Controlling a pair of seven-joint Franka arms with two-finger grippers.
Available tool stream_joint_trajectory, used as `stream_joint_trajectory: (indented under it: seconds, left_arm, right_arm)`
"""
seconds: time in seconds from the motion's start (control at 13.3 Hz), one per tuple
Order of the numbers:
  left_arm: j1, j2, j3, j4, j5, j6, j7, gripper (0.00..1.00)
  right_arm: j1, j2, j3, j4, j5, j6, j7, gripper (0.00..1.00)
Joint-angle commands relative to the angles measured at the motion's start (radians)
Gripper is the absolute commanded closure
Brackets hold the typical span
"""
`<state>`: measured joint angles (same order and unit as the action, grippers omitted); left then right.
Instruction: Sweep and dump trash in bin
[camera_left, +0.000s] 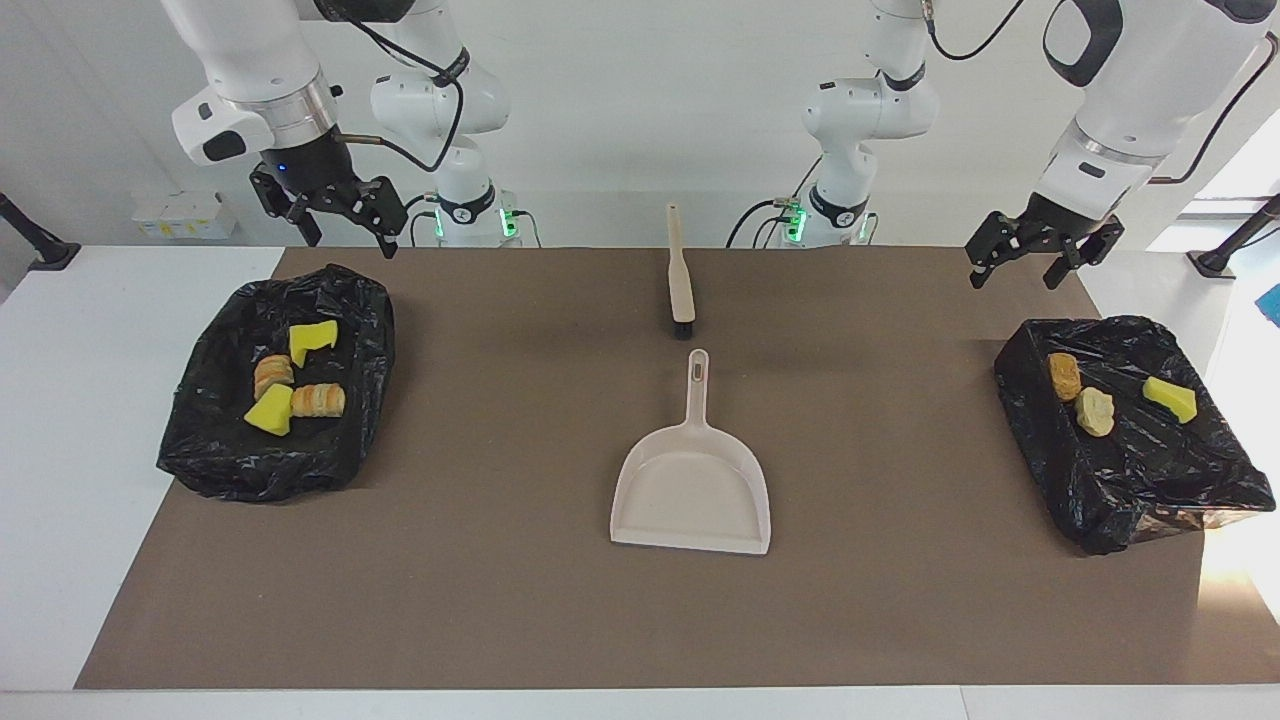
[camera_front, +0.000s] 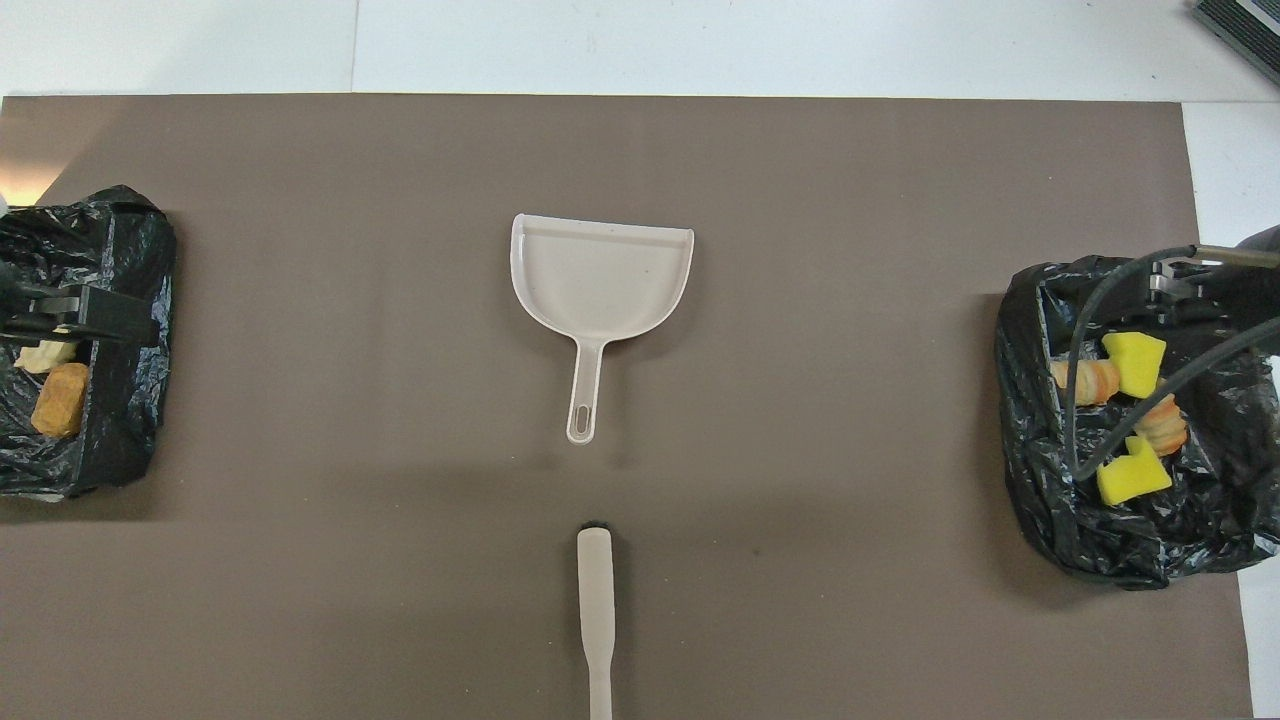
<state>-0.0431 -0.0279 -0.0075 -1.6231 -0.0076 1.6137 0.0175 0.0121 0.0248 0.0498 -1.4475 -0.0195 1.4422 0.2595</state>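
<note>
Left gripper (camera_left: 1032, 262), upper right of the facing view, and right gripper (camera_left: 338, 214), upper left, hang open and empty. Trash (camera_left: 292, 383) sits inside both black bins (camera_left: 210, 440) at the frame's side edges. Dustpan (camera_left: 692, 488) and brush (camera_left: 680, 277) lie centre.

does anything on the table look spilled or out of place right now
Nothing stands out. All the trash sits inside the two black-lined bins, the dustpan and brush lie flat mid-table, and both grippers hang open, empty.

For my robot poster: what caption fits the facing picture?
Trash sits in two black bins; empty dustpan and brush lie mid-table, both arms raised.
</note>
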Motion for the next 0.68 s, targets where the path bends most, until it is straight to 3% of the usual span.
stream_joint_trajectory:
  seconds: [0.0,0.6]
  left_arm:
    - [0.011,-0.021,-0.003,-0.023,-0.009,0.006,0.016,0.0]
    - [0.011,-0.027,-0.003,-0.034,-0.009,0.005,0.016,0.0]
  right_arm:
    - [-0.006,0.006,0.001,0.012,0.019,-0.016,-0.029,0.0]
    - [-0.006,0.006,-0.001,0.012,0.019,-0.017,-0.029,0.0]
